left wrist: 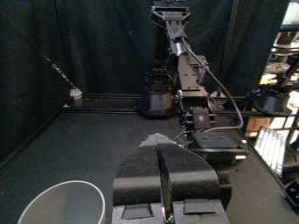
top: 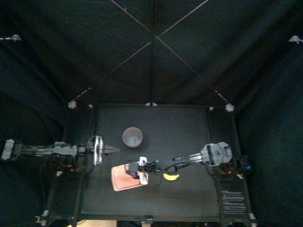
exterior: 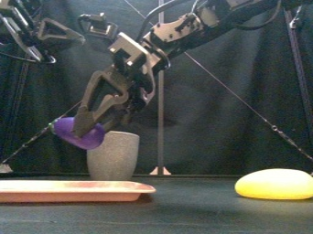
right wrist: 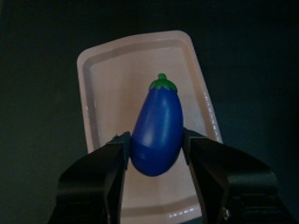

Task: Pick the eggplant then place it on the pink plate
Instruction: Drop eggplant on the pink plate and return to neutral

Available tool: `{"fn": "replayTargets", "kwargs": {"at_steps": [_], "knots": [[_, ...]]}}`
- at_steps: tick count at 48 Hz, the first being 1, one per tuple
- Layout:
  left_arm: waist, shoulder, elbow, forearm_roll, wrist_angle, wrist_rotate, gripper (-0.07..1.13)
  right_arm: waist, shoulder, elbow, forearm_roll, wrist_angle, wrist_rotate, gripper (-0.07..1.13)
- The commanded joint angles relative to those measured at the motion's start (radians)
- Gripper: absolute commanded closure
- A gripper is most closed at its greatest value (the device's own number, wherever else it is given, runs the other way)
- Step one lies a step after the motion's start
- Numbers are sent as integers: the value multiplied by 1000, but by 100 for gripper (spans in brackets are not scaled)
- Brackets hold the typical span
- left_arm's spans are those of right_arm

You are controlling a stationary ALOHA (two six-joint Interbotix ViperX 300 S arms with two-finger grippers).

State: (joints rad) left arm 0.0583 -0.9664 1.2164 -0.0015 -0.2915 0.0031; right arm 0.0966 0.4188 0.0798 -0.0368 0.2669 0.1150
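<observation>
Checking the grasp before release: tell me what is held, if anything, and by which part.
The right gripper holds the eggplant by its wide end, stem pointing away, above the pink tray. The left gripper holds nothing.

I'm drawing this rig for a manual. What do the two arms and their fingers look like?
Both arms are black, jointed, with looping black cables. The right gripper has a pale cross-plate above black fingers; the left gripper's fingers look grey and wedge-shaped.

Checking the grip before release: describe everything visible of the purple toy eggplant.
The glossy, plastic-looking purple toy eggplant with a green stem cap is clamped at its fat end between the right gripper's black jaws. It hangs clear above the flat pink tray, stem pointing away from the wrist, touching only the jaws.
</observation>
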Motion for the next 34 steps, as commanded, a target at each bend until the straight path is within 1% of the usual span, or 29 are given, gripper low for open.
{"fn": "replayTargets", "kwargs": {"at_steps": [1, 4, 7, 17, 23, 29, 34], "knots": [[-3, 2, -12, 2, -5, -2, 106, -2, -29, -26, -2, -9, -2, 23], [-3, 2, -12, 0, -5, -2, 106, 2, -38, -25, -3, -14, -2, 16], [-3, 0, -12, 2, -5, -2, 106, 2, -54, -18, -6, -26, -3, 13], [-3, 2, -12, 0, -5, -2, 106, -5, -163, 43, -31, -91, -3, 13], [-3, 0, -11, 0, -5, -2, 106, -12, -293, 123, -46, -118, -2, 13], [-3, 0, -11, 0, -5, -2, 106, -35, -433, 233, -48, -209, -3, 13], [-3, 0, -11, 2, -5, 0, 106, -52, -575, 367, -48, -333, -3, 13]]}}
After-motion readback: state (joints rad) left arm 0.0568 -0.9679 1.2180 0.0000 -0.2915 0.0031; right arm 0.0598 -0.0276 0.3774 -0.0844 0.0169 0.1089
